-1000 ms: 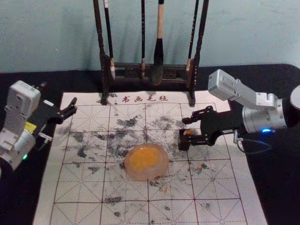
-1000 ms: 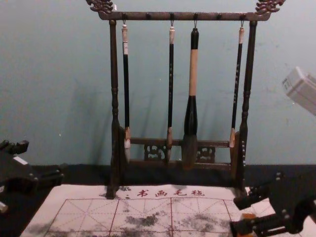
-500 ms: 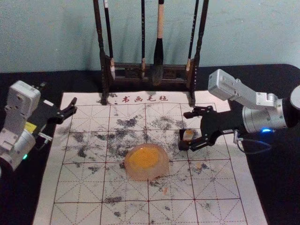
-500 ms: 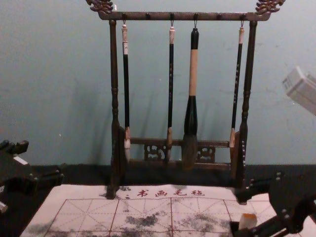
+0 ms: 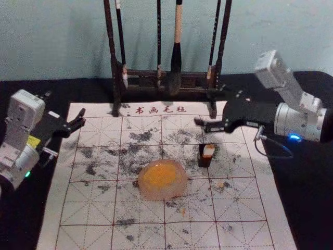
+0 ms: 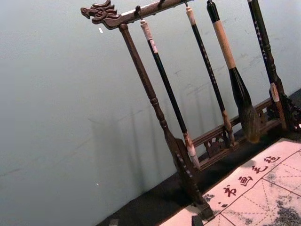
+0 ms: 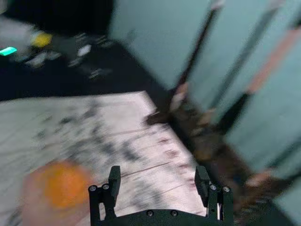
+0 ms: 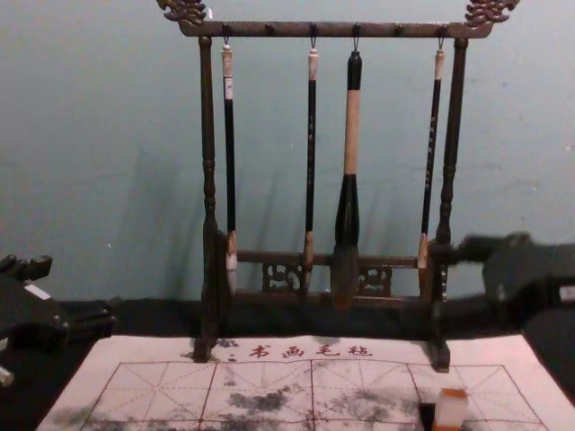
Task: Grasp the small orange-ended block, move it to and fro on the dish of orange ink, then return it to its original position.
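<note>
Right end effector (image 5: 203, 108): raised over the far right part of the mat, higher than the block and farther from the robot; jaws spread wide, holding nothing. In the chest view its tips cross the stand's right post; gap or contact, cannot tell.

Left end effector (image 5: 65, 107): parked at the left, by the mat's far left corner; jaws apart, nothing held.

Orange-ended block (image 5: 208, 150), one: pale body, orange at top and foot, upright on the mat's right half, free of both end effectors. A dark shape adjoins its left side; object or shadow, cannot tell.

Dish (image 5: 180, 190), one: pale pink, rounded rim, set near the mat's middle, to the left of the block and nearer the robot. Contains orange ink (image 5: 160, 175). A strip of mat lies between rim and block, the two well apart.

Mat (image 5: 86, 208), one: white, red-ruled, black-smudged, with red characters along the far edge. Its right edge runs well out from the block, leaving a broad margin; the near part stretches open below the dish.

Stand (image 5: 140, 82), one: dark carved wood, feet at the mat's far edge, four brushes (image 5: 177, 31) hanging.

Desk (image 5: 307, 208): black-topped, extending past the mat's left, right and far edges.
</note>
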